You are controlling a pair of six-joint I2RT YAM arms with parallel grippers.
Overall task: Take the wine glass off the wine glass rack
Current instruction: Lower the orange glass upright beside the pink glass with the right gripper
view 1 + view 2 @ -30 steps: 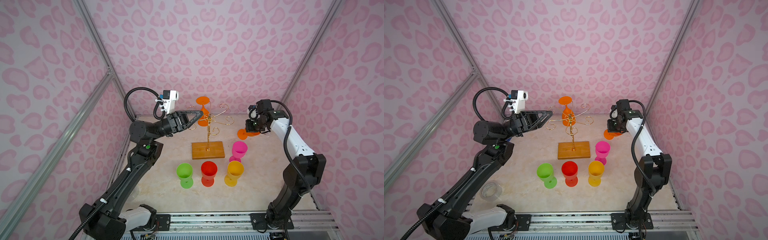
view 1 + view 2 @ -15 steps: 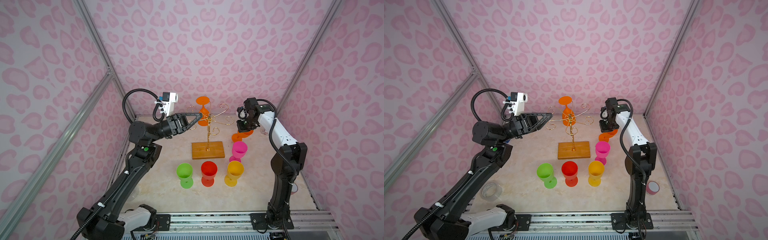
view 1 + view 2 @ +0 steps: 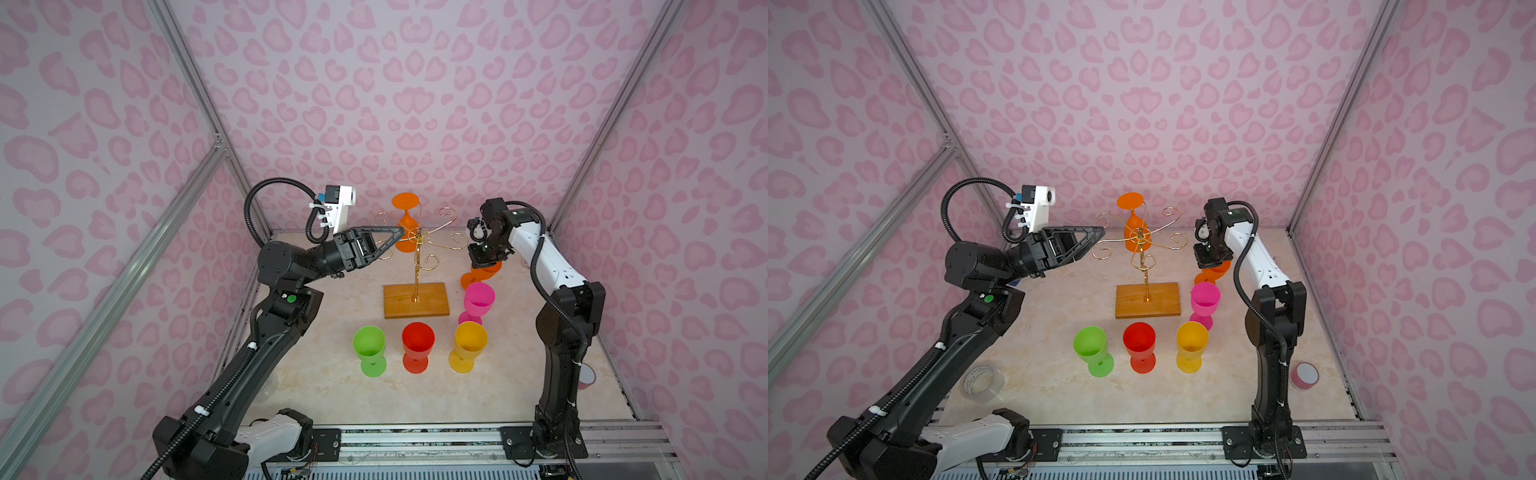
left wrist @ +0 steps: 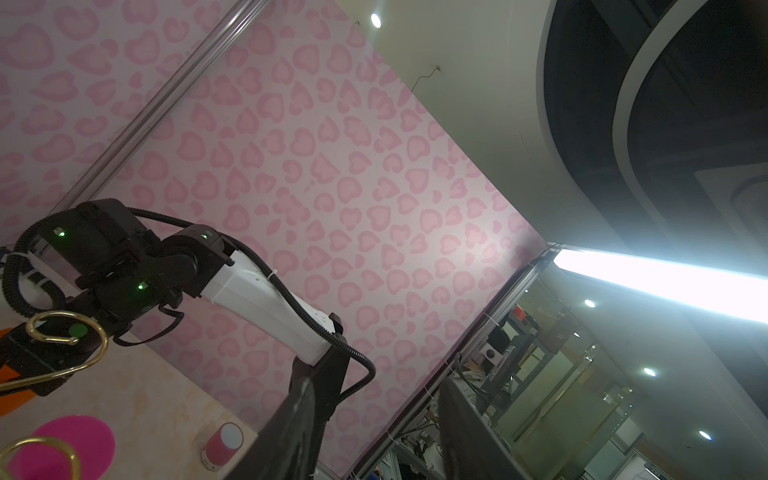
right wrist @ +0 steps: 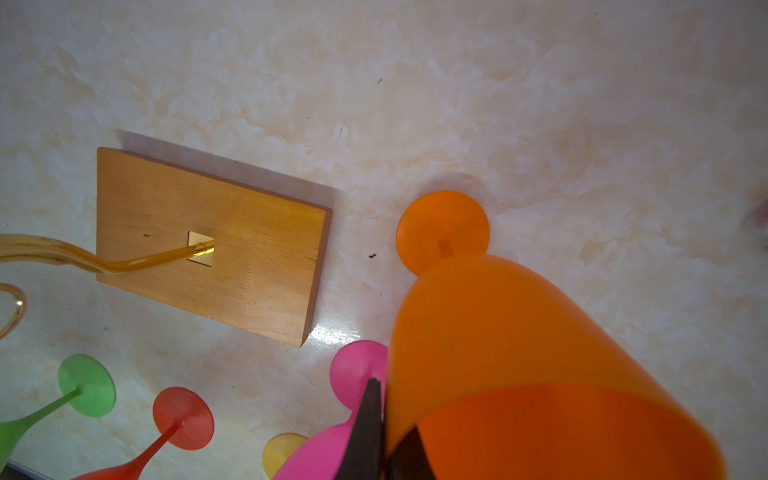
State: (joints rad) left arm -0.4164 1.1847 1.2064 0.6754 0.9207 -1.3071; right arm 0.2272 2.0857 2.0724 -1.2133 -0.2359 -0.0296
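The wine glass rack [image 3: 1158, 305] stands mid-table on its wooden base, with an orange wine glass [image 3: 1133, 239] hanging upside down from its far side. The left gripper [image 3: 1098, 233] reaches level toward the rack's curled arms, near that glass. The right gripper [image 3: 1212, 261] points down onto a second orange glass [image 3: 1221, 269], just behind the pink glass [image 3: 1204, 299].

Left arm [image 3: 249, 365] raised, forearm slanting steeply up, left claw [image 3: 400, 233] reaching toward centre (jaw gap unreadable side-on). Right arm [image 3: 557, 266] elbow-high, wrist bent down, right claw [image 5: 384, 436] pointing downward, pinched tight.
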